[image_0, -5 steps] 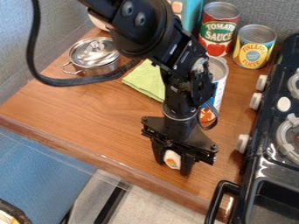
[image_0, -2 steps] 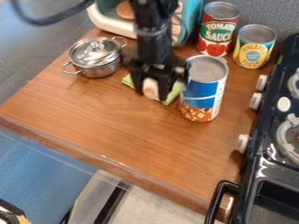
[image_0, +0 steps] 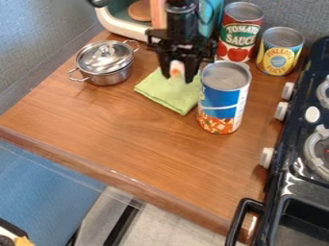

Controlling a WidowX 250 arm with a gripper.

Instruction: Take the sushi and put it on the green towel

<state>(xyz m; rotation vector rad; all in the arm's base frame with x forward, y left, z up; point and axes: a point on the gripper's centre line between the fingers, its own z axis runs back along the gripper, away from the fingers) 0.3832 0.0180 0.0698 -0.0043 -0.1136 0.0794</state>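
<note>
Your hand (image_0: 178, 77) at upper centre of frame, pinching the sushi (image_0: 175, 70), green towel (image_0: 168, 92) just below, blue-labelled can (image_0: 222, 98) to its right.

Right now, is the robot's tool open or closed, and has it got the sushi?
Tool: closed on the sushi, holding it at the green towel.
</note>
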